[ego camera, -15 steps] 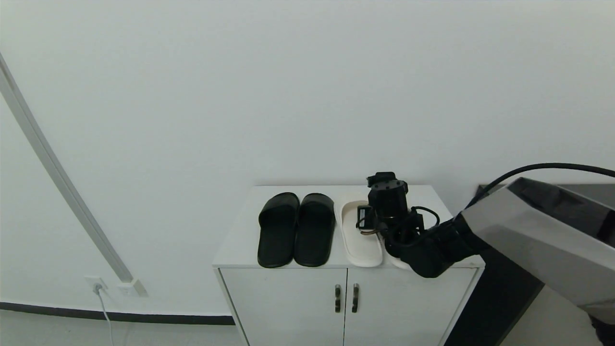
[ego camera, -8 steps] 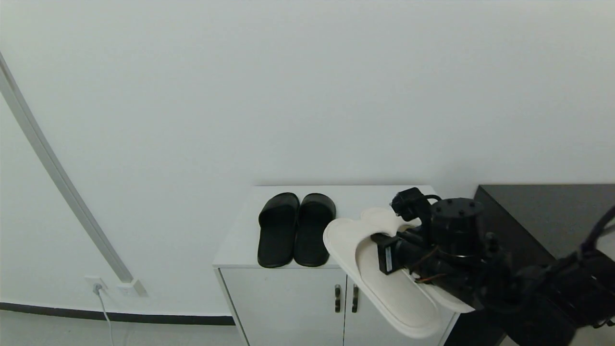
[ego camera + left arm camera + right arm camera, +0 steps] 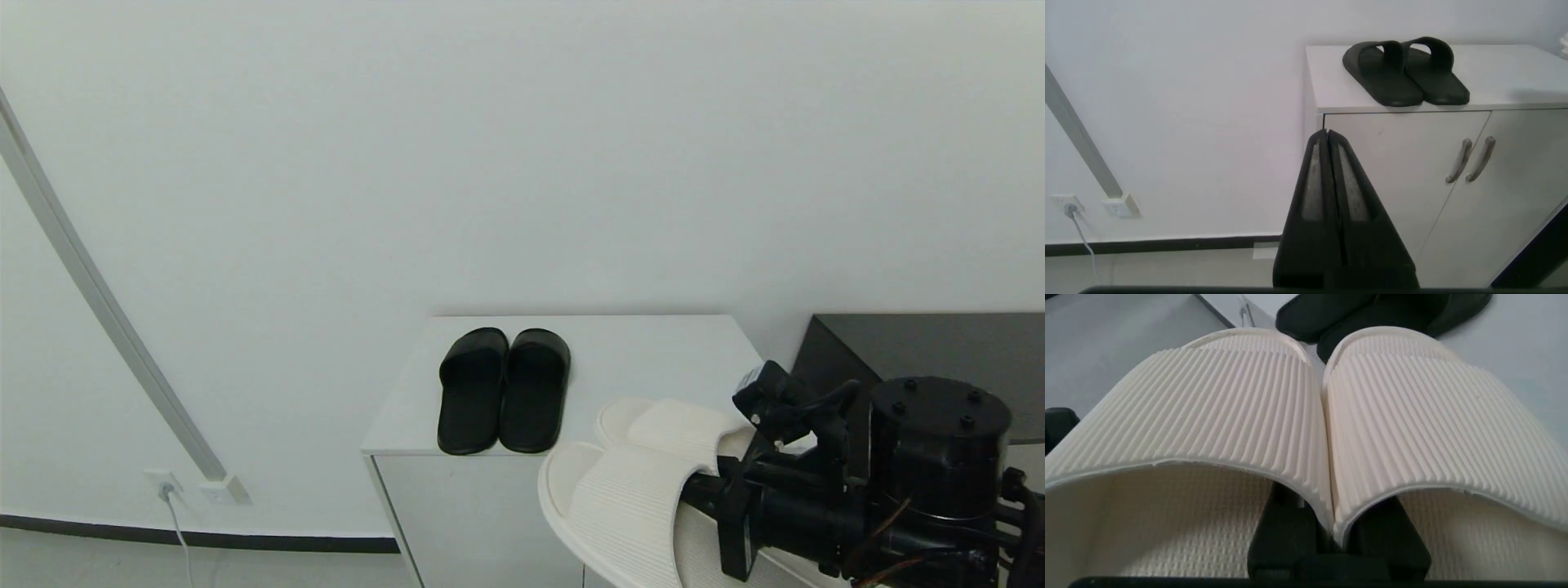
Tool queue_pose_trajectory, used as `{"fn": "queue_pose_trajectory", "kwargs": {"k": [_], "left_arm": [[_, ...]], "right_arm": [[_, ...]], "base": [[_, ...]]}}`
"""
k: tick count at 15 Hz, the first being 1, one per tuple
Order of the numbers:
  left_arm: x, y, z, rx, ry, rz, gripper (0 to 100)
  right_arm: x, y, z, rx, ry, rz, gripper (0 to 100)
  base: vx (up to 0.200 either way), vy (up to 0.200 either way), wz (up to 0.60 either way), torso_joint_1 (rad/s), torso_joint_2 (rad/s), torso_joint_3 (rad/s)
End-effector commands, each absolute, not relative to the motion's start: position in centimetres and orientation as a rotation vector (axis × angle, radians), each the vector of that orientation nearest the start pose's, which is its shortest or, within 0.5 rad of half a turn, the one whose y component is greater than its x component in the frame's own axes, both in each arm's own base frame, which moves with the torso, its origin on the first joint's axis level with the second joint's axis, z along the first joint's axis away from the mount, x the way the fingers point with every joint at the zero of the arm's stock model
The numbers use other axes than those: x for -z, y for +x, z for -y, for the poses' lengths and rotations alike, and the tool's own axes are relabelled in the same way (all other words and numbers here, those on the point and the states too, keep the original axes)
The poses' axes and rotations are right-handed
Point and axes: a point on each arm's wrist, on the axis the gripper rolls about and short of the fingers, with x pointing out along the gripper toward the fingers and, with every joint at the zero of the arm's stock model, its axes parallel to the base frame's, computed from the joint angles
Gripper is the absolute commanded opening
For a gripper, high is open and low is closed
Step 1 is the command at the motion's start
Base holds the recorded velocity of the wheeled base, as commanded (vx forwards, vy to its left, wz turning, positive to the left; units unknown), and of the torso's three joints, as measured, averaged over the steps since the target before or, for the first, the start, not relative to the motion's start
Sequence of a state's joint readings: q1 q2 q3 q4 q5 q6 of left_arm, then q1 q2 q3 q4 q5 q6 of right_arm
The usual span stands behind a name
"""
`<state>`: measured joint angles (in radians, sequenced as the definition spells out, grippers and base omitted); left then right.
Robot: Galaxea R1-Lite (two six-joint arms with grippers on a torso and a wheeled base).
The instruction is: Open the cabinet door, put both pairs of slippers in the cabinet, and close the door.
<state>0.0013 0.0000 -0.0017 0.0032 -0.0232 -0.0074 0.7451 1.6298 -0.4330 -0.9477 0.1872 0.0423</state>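
- White ribbed slippers (image 3: 637, 498): both carried as one bundle, in the air off the cabinet (image 3: 473, 514), at 5 o'clock from the black slippers (image 3: 502, 390) in the head view.
- Right gripper (image 3: 714, 490): jaws pinching the two adjoining strap edges together, clear in the right wrist view. Probably chosen so one grasp carries the whole pair.
- Black pair: side by side, touching, flat on the cabinet top (image 3: 653, 351), on its 9 o'clock half. The 3 o'clock half is bare.
- Left gripper (image 3: 1327, 143): jaws pressed together with nothing between them. It sits low, facing the cabinet front and well apart from it.
- Doors: both shut in the left wrist view, the door handles (image 3: 1459, 160) close together at the centre seam. Judgement: a door has to open before the white pair can go in, and the free left arm looks placed for that.
- Hidden: the handles sit behind the white pair in the head view.
- Cut off: the white heels, at the 6 o'clock edge of the head view.
- Can't make out: jaw tips are buried under the straps, and the cabinet interior is unseen.
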Motion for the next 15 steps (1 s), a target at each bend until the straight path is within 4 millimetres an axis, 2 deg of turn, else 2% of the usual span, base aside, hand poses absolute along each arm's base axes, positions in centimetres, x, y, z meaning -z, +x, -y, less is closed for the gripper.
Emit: {"fn": "queue_pose_trajectory", "kwargs": {"k": [1, 4, 15], "left_arm": [[-7.6, -2.3, 0.1, 0.021, -0.008, -0.003, 0], [-7.6, -2.3, 0.1, 0.021, -0.008, -0.003, 0], [-7.6, -2.3, 0.1, 0.020, -0.008, -0.003, 0]], "right_arm": [[-14.1, 17.8, -17.2, -0.939, -0.029, -0.264, 0], [-13.5, 17.8, -17.3, -0.950, -0.034, -0.285, 0], [-12.9, 17.5, -17.0, -0.953, -0.042, -0.311, 0]], "base": [[-0.200, 0.000, 0.00, 0.002, 0.00, 0.002], [-0.200, 0.000, 0.00, 0.010, 0.00, 0.001], [0.000, 0.000, 0.00, 0.000, 0.00, 0.000]]}}
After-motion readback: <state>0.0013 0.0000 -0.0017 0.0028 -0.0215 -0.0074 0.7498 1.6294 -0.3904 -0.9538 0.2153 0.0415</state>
